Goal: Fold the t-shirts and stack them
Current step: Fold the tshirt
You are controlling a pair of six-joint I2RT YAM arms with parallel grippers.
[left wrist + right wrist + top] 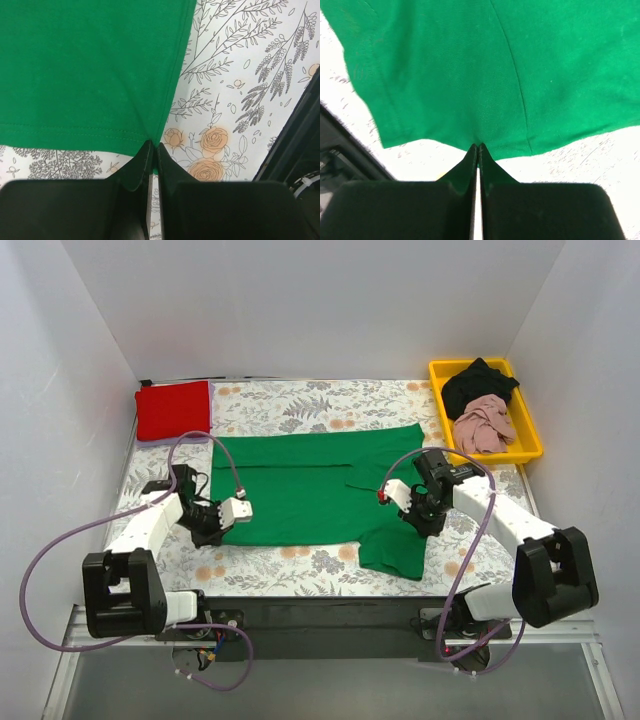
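While clamped tight | left gripper (pixel 152 146): green t-shirt (pixel 90 70) corner | right gripper (pixel 478 146): its hem

green t-shirt (pixel 90 65) corner hidden in left tool (pixel 154 146), hem in right tool (pixel 478 146)

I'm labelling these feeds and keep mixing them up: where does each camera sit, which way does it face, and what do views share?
Top external: above and behind the robot, facing down at the floral cloth; left arm, right arm, left gripper, right gripper show.
Left wrist: on the left arm, facing along its shut fingers at a hem corner of the green t-shirt.
Right wrist: on the right arm, facing along its shut fingers at another edge of it.
Shared: all three show the green t-shirt.
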